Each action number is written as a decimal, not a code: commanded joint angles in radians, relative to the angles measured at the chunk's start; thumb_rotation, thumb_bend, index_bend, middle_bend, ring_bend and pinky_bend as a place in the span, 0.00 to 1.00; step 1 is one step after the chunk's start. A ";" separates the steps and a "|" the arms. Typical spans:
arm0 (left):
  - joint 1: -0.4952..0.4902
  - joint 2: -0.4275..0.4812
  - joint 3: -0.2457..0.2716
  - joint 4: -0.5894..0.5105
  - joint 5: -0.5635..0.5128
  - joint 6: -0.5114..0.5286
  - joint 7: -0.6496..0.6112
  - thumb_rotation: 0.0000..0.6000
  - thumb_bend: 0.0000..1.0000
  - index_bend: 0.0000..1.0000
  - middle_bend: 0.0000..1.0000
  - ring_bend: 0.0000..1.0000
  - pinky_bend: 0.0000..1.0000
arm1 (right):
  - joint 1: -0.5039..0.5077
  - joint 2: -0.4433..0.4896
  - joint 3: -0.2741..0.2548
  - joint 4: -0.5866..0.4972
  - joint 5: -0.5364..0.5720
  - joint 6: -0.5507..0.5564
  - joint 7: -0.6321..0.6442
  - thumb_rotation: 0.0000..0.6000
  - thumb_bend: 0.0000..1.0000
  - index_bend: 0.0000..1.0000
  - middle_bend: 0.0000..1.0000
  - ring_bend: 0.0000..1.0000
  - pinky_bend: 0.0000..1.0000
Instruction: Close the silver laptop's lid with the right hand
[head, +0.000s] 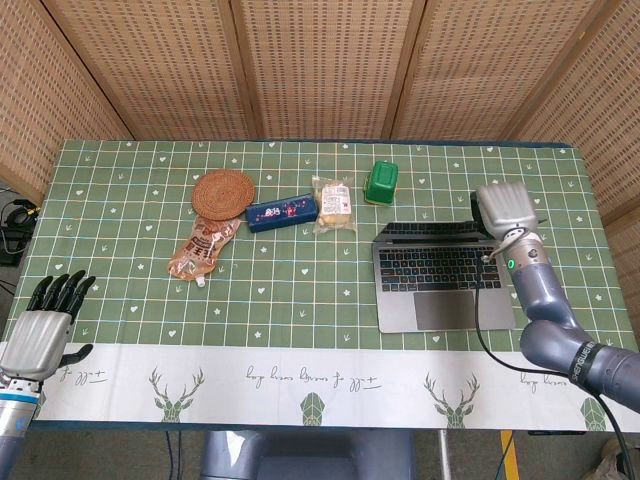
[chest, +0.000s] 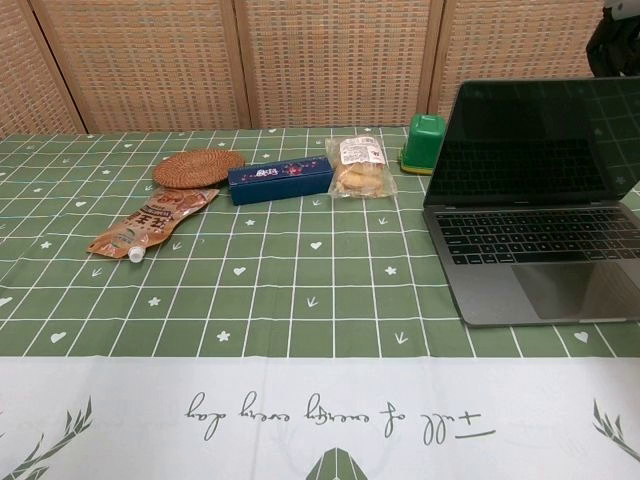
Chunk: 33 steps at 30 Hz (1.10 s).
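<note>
One silver laptop (head: 437, 268), lid (chest: 545, 140) tilted forward

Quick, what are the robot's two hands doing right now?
Left hand: open, holding nothing, near the table's front corner.
Right hand: rests on the silver laptop's lid, which is tipped partway; its fingers are closed.
</note>
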 joint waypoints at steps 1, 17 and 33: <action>0.001 0.001 0.001 -0.002 0.003 0.002 0.001 1.00 0.17 0.00 0.00 0.00 0.00 | 0.012 0.020 -0.019 -0.029 0.022 -0.012 -0.006 1.00 1.00 0.63 0.59 0.49 0.45; 0.005 -0.001 0.017 -0.010 0.037 0.013 0.015 1.00 0.17 0.00 0.00 0.00 0.00 | -0.036 0.092 -0.068 -0.051 -0.095 -0.109 0.145 1.00 1.00 0.63 0.59 0.49 0.45; 0.005 -0.004 0.023 -0.015 0.051 0.012 0.025 1.00 0.18 0.00 0.00 0.00 0.00 | -0.053 0.117 -0.113 -0.045 -0.152 -0.164 0.242 1.00 1.00 0.63 0.59 0.49 0.45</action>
